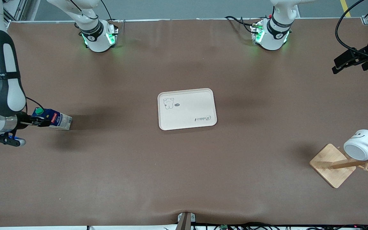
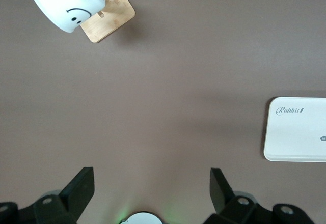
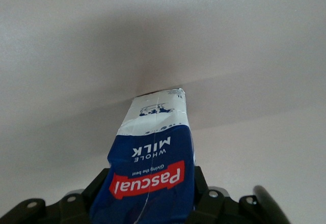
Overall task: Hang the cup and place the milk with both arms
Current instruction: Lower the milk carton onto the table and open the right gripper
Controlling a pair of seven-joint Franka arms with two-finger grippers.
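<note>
At the bench's (image 1: 184, 179) right-arm end, my right tool (image 1: 38, 121) clamps the milk (image 1: 53, 118) near its cap: light, crushable, so I keep the squeeze gentle. My left tool (image 1: 350, 60) waits apart.

You can read "Pascual" on the red label of the milk (image 3: 150, 175), with "WHOLE MILK" on its blue panel. The tray (image 1: 187, 108) bears "Rabbit" in script.

Right tool (image 1: 38, 121) grips milk (image 1: 53, 119); cup (image 1: 361, 144) hangs on rack (image 1: 347, 164); left tool (image 1: 347, 64) open, waiting.
</note>
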